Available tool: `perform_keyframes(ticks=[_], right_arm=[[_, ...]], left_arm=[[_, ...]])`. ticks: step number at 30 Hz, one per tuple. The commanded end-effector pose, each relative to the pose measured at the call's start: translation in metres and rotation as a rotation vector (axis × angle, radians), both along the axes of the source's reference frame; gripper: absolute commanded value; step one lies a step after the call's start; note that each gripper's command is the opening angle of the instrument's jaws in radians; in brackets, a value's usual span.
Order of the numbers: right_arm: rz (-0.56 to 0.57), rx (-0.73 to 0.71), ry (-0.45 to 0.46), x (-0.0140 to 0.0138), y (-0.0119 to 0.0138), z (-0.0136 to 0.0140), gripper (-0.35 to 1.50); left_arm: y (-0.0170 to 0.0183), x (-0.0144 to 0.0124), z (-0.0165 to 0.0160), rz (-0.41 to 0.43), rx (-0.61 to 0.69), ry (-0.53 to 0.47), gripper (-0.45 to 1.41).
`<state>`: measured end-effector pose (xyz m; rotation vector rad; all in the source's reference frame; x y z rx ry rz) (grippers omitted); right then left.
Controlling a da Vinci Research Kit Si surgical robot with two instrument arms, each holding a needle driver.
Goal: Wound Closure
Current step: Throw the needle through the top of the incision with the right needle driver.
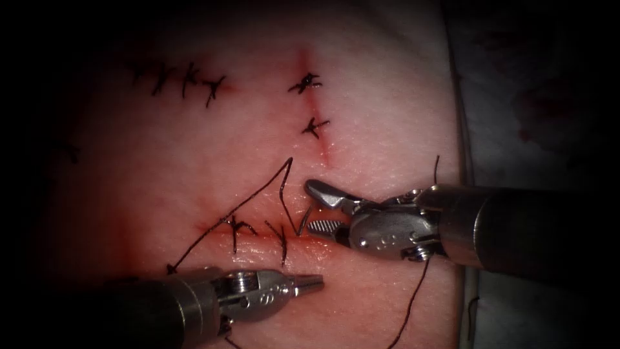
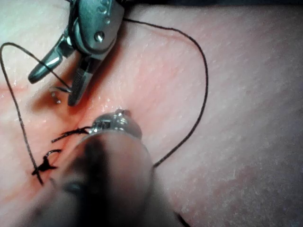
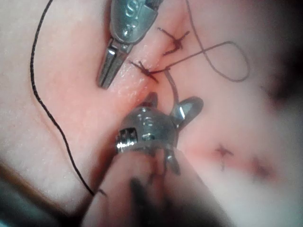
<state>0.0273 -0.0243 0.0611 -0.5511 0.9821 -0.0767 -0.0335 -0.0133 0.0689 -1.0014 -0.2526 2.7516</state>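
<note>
Where tissue [image 1: 387,116] lies bare, needle [image 1: 303,218] stands embedded.

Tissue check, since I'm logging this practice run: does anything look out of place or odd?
Nothing stands out. The right tool, jaws open, straddles the needle standing in the tissue at the cut; the left tool is shut, holding nothing.

Overhead endoscope; two close wrist views

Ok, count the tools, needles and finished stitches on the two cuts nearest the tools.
Tools: 2; left tool shut, holding nothing; right tool open, holding nothing.
Needle: 1, in the tissue between the right tool's jaws.
Vertical-cut stitches: 2.
Horizontal-cut stitches: 2.
Total: 7.
</note>
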Motion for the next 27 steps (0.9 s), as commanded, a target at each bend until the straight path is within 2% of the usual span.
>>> perform_keyframes(ticks=[1, 18, 19, 20, 21, 22, 23, 24, 27], right_arm=[[0.000, -0.004, 0.002, 0.0010, 0.0004, 0.0007, 1.45], [-0.004, -0.040, -0.018, 0.0023, 0.0008, 0.0002, 1.41], [-0.005, -0.040, -0.018, 0.0023, 0.0007, 0.0002, 1.36], [-0.005, -0.041, -0.018, 0.0023, 0.0006, 0.0002, 1.25], [-0.006, -0.042, -0.018, 0.0023, 0.0005, 0.0002, 1.03], [-0.007, -0.043, -0.017, 0.0023, 0.0004, 0.0002, 0.67], [-0.006, -0.048, -0.024, 0.0023, 0.0002, 0.0002, -0.01], [-0.016, -0.021, -0.043, 0.0023, 0.0001, 0.0003, -0.35], [-0.067, 0.030, -0.096, 0.0026, -0.0003, 0.0006, -0.35]], left_arm=[[-0.0001, -0.0006, 0.0006, 0.000, -0.001, -0.001, -0.45], [0.0000, -0.0004, 0.0004, 0.001, 0.001, -0.002, -0.45], [0.0000, -0.0004, 0.0004, 0.001, 0.001, -0.002, -0.45], [0.0000, -0.0004, 0.0004, 0.001, 0.001, -0.002, -0.45], [0.0000, -0.0004, 0.0004, 0.001, 0.001, -0.002, -0.45], [0.0000, -0.0004, 0.0004, 0.001, 0.001, -0.002, -0.45], [0.0000, -0.0004, 0.0004, 0.001, 0.001, -0.002, -0.45], [0.0000, -0.0004, 0.0004, 0.001, 0.001, -0.002, -0.45], [-0.0001, -0.0004, 0.0003, 0.001, 0.001, -0.002, -0.45]])
